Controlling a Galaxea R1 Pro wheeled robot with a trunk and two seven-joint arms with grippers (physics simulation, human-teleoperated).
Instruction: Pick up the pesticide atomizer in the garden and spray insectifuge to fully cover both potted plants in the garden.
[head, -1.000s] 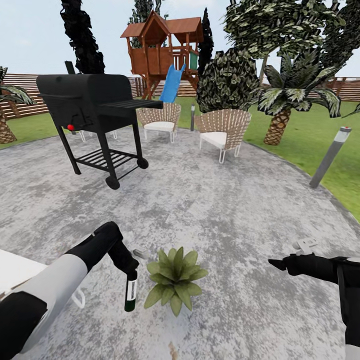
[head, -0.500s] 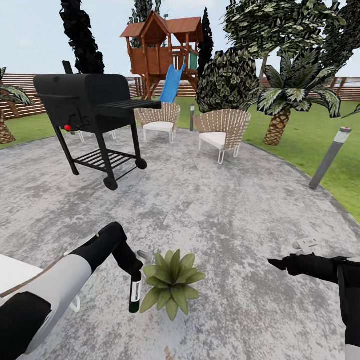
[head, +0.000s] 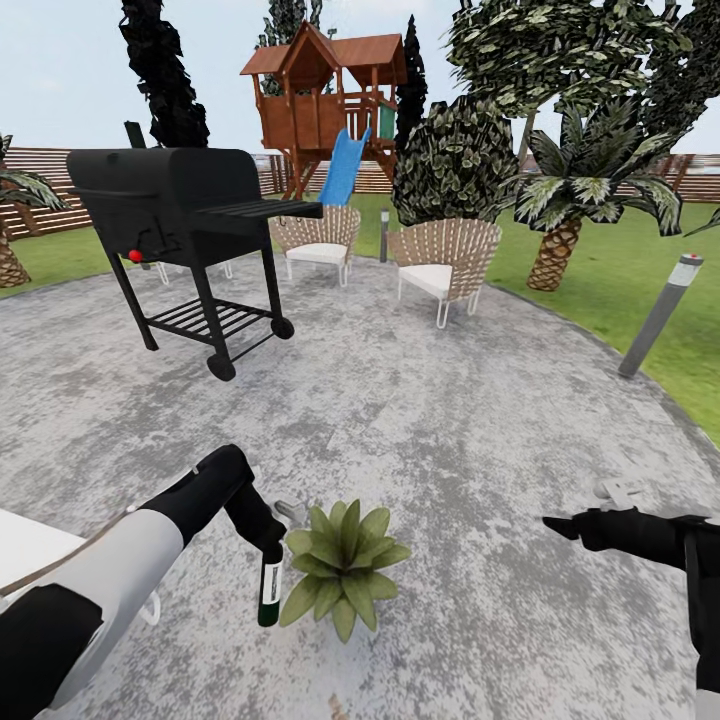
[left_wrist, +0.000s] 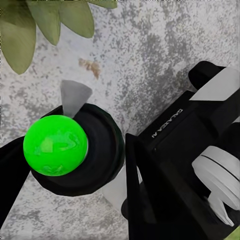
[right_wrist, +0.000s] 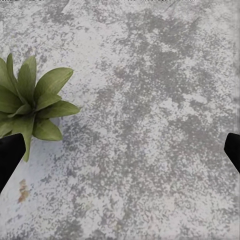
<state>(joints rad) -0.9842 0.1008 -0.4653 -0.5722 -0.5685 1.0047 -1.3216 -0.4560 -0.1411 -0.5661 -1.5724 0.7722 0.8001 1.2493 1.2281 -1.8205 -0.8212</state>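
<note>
My left gripper is shut on the pesticide atomizer, a dark green bottle with a white label that hangs upright just above the grey paving. It sits right beside the left leaves of a potted plant, a low green rosette. In the left wrist view the bottle's bright green round end sits between my black fingers, with plant leaves close by. My right gripper hovers open to the plant's right, and the plant lies beyond its left finger. The other potted plant is out of view.
A black grill stands at the back left of the round paving. Two wicker chairs, a bollard light, a palm shrub and a wooden playhouse lie beyond. A white object sits at my left.
The left gripper has carried the atomizer a little closer to the plant. The view has shifted slightly, and the right gripper has sunk a touch.
</note>
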